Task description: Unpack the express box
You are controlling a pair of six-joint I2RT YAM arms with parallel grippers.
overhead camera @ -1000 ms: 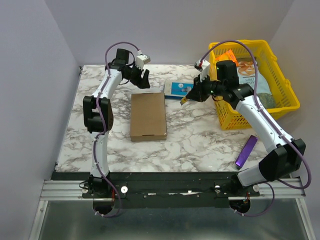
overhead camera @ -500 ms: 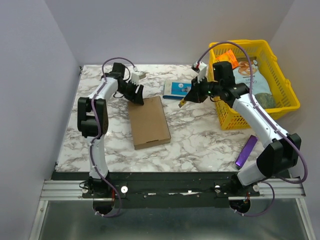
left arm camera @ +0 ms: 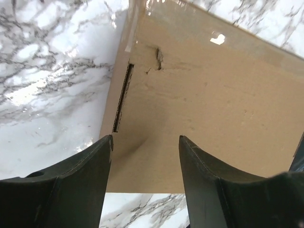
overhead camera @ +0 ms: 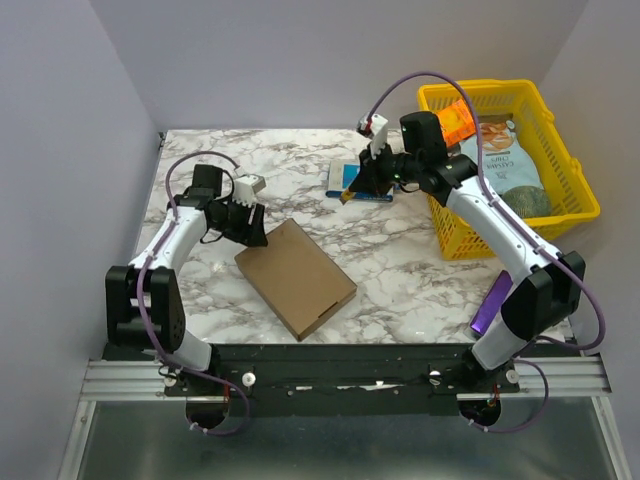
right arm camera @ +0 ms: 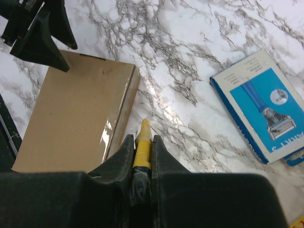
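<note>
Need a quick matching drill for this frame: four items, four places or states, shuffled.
Items:
1. box
2. basket
3. tool
4. purple bar

Places or states:
A. clamped in the right gripper
B. lies flat at near right
C. closed, under the open left gripper
D. yellow, at far right

Pairs: 1-C, 2-D, 3-A, 4-B
</note>
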